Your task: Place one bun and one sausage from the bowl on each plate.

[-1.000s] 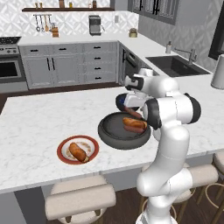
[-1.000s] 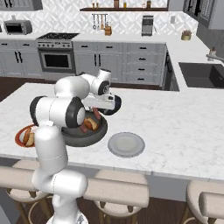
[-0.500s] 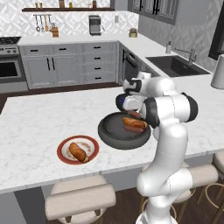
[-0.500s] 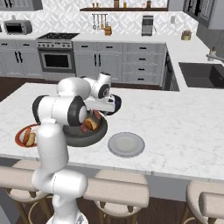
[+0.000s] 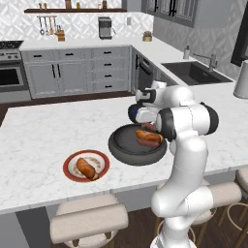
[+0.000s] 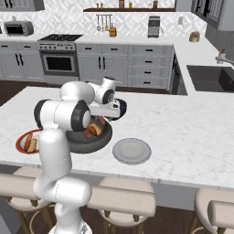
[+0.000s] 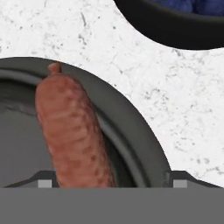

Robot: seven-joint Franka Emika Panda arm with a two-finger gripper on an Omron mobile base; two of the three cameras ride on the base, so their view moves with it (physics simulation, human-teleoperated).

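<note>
The wide dark grey bowl (image 5: 127, 150) (image 6: 77, 142) sits mid-counter under my hand. Inside it a reddish-brown sausage (image 7: 72, 135) leans against the bowl's inner wall (image 7: 131, 131), and a bun (image 5: 149, 139) (image 6: 96, 129) lies beside it. My gripper (image 7: 109, 181) (image 5: 147, 125) hangs low over the bowl, open, with the sausage's near end between its fingertips (image 7: 43, 181), closer to the left one. The red-brown rimmed plate (image 5: 70, 175) (image 6: 19, 140) carries a bun and a sausage. The light grey plate (image 6: 131, 151) lies bare to the bowl's right.
A smaller dark blue bowl (image 7: 175, 22) (image 6: 120, 108) stands just beyond the grey bowl, close to my hand. Stools line the counter's near edge. A sink (image 5: 193, 72) is set into the far right counter.
My hand has dropped a little lower toward the bowl. The dishes and the food have stayed in place.
</note>
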